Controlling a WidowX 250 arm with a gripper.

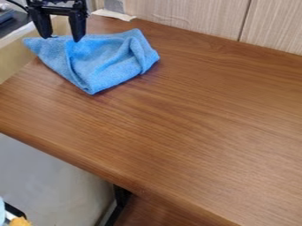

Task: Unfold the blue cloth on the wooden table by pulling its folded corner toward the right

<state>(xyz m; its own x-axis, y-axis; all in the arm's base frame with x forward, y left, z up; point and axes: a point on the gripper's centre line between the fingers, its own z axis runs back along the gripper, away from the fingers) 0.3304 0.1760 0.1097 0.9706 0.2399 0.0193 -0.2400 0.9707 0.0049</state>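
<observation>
Brown wood-grain worktop (189, 114), pale panelling (183, 15) behind. Blue cloth (103, 59), folded, at its upper-left corner. Black claw (61, 37), fingers wide apart, at the cloth's upper edge; contact unclear.

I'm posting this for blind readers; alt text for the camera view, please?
A black gripper hangs open over a folded blue cloth at the upper left of a brown wood-grain table, near a pale panelled wall.
</observation>
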